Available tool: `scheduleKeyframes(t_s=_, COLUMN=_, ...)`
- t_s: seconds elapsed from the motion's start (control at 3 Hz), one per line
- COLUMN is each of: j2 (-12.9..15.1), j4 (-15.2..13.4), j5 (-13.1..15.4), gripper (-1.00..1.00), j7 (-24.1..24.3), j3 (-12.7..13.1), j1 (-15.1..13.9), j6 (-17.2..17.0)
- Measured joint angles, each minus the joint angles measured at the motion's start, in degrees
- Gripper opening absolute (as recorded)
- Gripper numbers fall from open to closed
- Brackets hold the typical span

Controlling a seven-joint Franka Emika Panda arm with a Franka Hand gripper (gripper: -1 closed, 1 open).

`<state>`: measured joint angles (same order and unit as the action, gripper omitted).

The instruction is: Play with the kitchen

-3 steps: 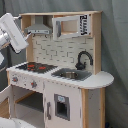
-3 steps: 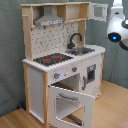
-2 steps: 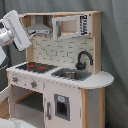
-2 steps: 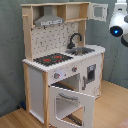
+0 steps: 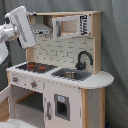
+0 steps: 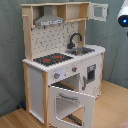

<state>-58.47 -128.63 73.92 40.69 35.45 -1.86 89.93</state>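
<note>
Hanging open, oven door [image 6: 71, 104] fronts the kitchen [image 6: 60, 65].

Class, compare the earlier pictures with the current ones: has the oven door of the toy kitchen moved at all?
No. In the second exterior view the oven door hangs open at the same angle below the hob of the kitchen as before.

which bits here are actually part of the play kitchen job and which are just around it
Part of the job:
- the kitchen, with hob, tap, sink and oven door hanging open
- the robot arm, up by the kitchen's top shelf

Just around:
- grey curtain behind
- wooden floor
</note>
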Motion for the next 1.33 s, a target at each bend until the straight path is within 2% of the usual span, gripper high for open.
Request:
scheduleKeyframes(t_s=0.33, j2=-2.5, j4=-2.8, j5=-1.2, gripper=1.0, j7=0.4, j3=-3.3, j1=3.0, j6=0.0)
scheduleKeyframes(t_s=0.67, j2=-3.9, j4=-4.2, j5=-1.5, gripper=1.0, j7=0.4, j3=-4.6, j1=4.3, j6=0.0)
scheduleKeyframes(t_s=1.0, j2=-4.6, j4=-4.9, j5=-1.7, gripper=-1.0, j7=0.4, j3=-5.2, j1=4.9, j6=0.0)
scheduleKeyframes(t_s=1.33, j2=-5.9, j4=-6.2, j5=-1.8, gripper=-1.0, j7=0.4, j3=-6.4, j1=6.3, j6=0.0)
